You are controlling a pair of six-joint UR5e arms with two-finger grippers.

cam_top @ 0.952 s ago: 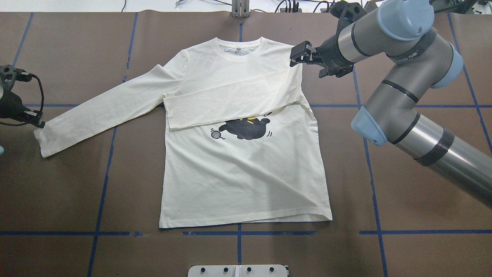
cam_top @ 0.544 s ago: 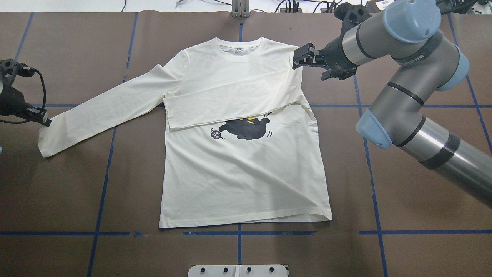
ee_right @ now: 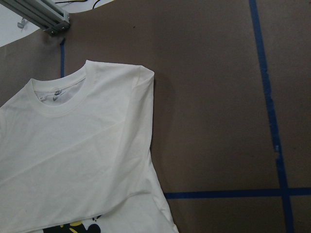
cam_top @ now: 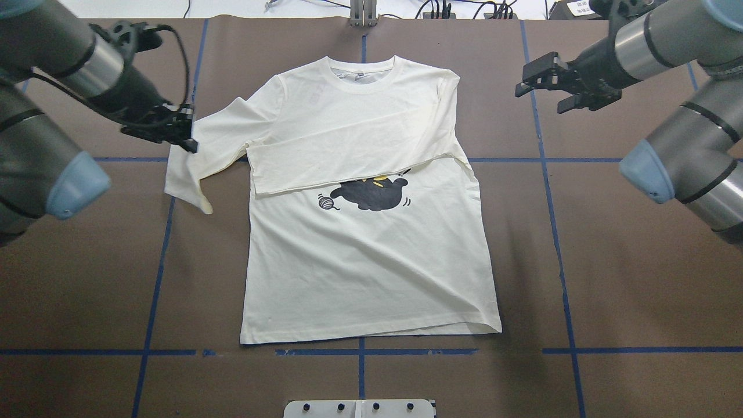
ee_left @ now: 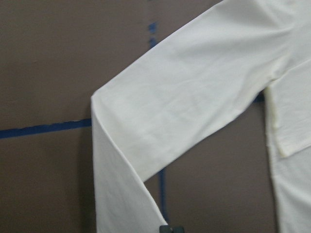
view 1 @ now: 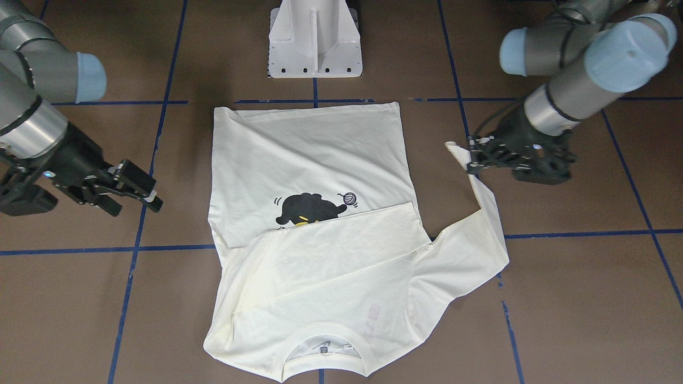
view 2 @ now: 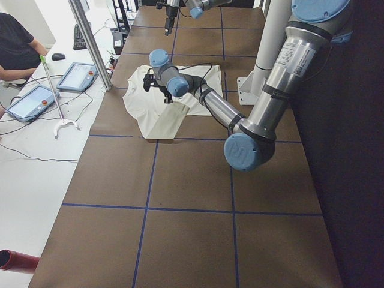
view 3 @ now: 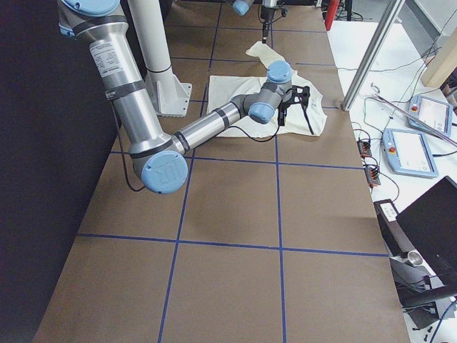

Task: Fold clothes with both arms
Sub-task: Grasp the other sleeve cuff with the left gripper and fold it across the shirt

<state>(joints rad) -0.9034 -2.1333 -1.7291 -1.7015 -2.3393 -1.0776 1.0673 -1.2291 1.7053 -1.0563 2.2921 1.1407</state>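
Note:
The cream-white long-sleeved shirt (cam_top: 371,261) lies flat, collar at the far end, cat print (cam_top: 371,194) half covered by one sleeve folded across the chest. The other sleeve (cam_top: 186,174) is bent back on itself, and my left gripper (cam_top: 184,139) is shut on its cuff end, raised above the table. In the front-facing view the same left gripper (view 1: 469,157) pinches the cuff beside the shirt (view 1: 309,149). The left wrist view shows the doubled sleeve (ee_left: 184,107) below. My right gripper (cam_top: 525,78) hangs open and empty, well off the shirt's shoulder (ee_right: 141,77).
Brown table covering with blue tape lines (cam_top: 360,351). The white pedestal base (view 1: 315,42) stands behind the shirt's hem. A metal post (view 2: 90,42) and a side desk with tablets (view 2: 36,99) and a seated person (view 2: 18,48) are at the far edge.
My left gripper has carried the sleeve cuff from the table's far left in toward the shirt, bending the sleeve over. My right gripper has pulled away from the shoulder to the right.

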